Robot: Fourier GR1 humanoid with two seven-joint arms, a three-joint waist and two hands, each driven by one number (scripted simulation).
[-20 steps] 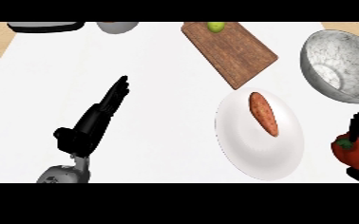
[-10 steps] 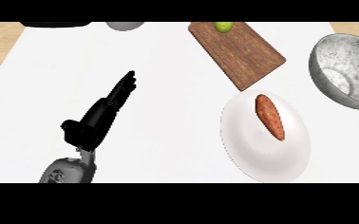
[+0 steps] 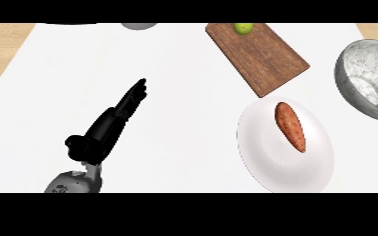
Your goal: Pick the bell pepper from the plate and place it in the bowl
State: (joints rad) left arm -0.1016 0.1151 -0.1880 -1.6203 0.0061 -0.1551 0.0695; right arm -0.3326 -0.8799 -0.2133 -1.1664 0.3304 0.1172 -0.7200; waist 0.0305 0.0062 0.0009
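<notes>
The left hand (image 3: 100,135) is resting at lower left, fingers straight and holding nothing; the right hand and the pepper are showing nowhere, the plate (image 3: 262,167) carrying only an oblong orange-brown root (image 3: 290,126). The risk, I judge, is bumping the bowl (image 3: 356,75) sitting near the plate at the right edge. The white counter (image 3: 184,70) is lying broad at left, while the board (image 3: 258,62) is crowding the plate's far side.

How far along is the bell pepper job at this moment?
Done: the pick; the seen part of the metal bowl is empty. In hand: the bell pepper, in the right hand; the left hand lies open over the counter, right hand out of view. Left: the place into the bowl; the plate shows only an elongated orange-brown vegetable, no bell pepper.
</notes>
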